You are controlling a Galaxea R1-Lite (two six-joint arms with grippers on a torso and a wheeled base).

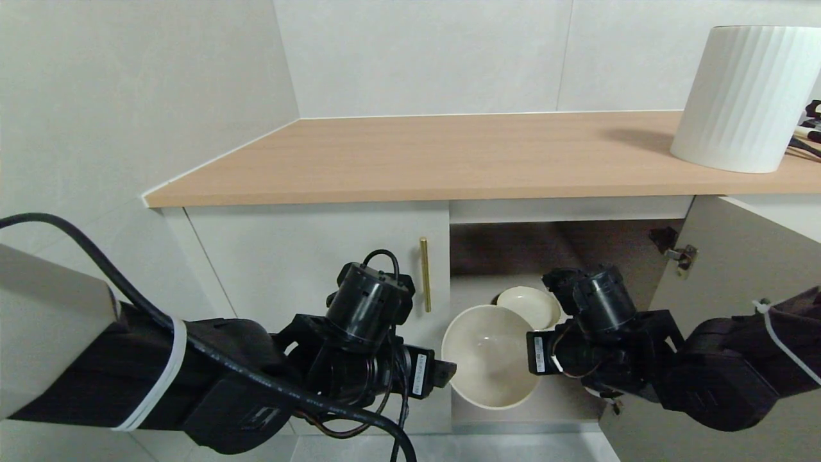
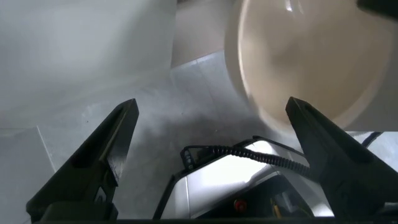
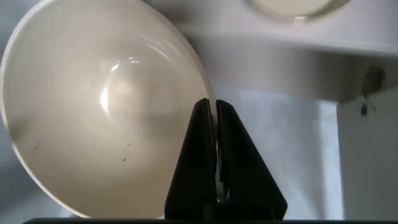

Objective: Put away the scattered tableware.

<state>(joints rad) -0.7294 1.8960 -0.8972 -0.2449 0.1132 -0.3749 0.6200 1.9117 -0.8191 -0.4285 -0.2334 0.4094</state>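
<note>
The right pincer (image 3: 214,109) is clamped on the rim of a large cream bowl (image 1: 490,354), one finger inside the rim and one outside, with the bowl tipped so that its hollow faces the head camera. The bowl sits at the mouth of the open cabinet compartment (image 1: 564,247) under the wooden worktop (image 1: 410,154). Whether its lower edge touches the cabinet floor (image 1: 564,401) cannot be told from these angles.

Deeper inside the same compartment, just behind the large bowl's upper rim, a smaller cream dish (image 1: 528,306) lies on a shelf in the cabinet, possibly a shallow bowl.

The left pincer (image 2: 211,107) hangs in front of the closed left door (image 1: 308,256), its two dark fingers (image 2: 118,140) spread wide apart and gripping nothing. In the left wrist view the large bowl appears beyond one fingertip, near it but not touching.

The closed door carries a slim brass handle (image 1: 424,274) along its inner edge, just beside the opening. The right door (image 1: 737,256) is swung outward on a metal hinge (image 1: 683,258).

On the worktop at the far right stands a tall white ribbed container (image 1: 747,96), upright, with some dark items (image 1: 811,125) beside it at the frame's edge, too cut off to identify.
</note>
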